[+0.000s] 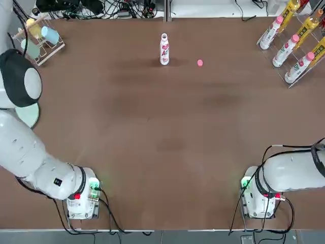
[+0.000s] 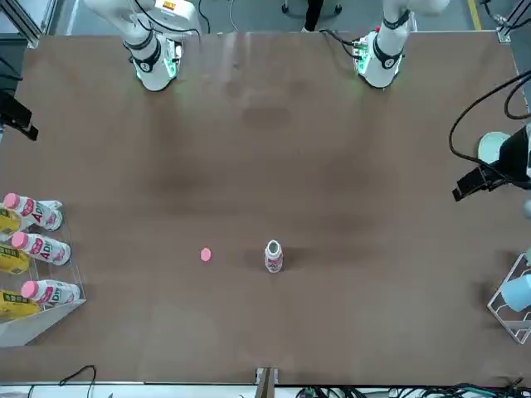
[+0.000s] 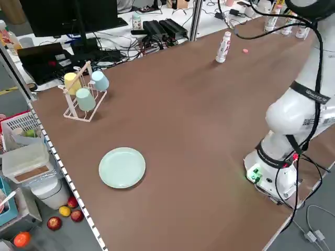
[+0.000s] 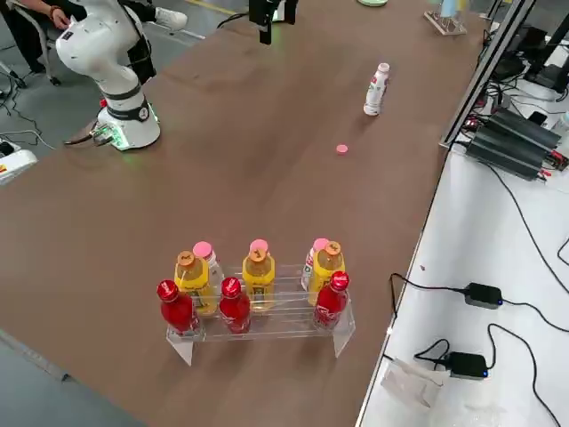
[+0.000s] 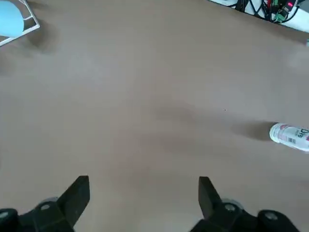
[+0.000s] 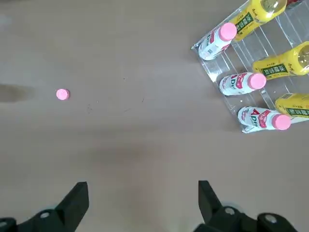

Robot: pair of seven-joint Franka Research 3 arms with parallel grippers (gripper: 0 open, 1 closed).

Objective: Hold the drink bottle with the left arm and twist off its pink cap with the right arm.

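Your bottle (image 1: 164,49) stood upright and capless, cap (image 1: 200,63) beside it, both well apart from the spread left gripper (image 5: 144,193) and spread right gripper (image 6: 143,195).

**Readable text: only partial label prints**

- drink bottle (image 1: 164,50): red-pink print, large "A" plus something, rest illegible.
- Racked white bottles (image 6: 261,118): same red print, reads roughly "AD", remainder unclear.
- yellow-labelled bottles (image 6: 276,68): dark lettering on the label, can't be read.
- left arm (image 3: 306,94): dark wordmark on its upper link, too small to make out.
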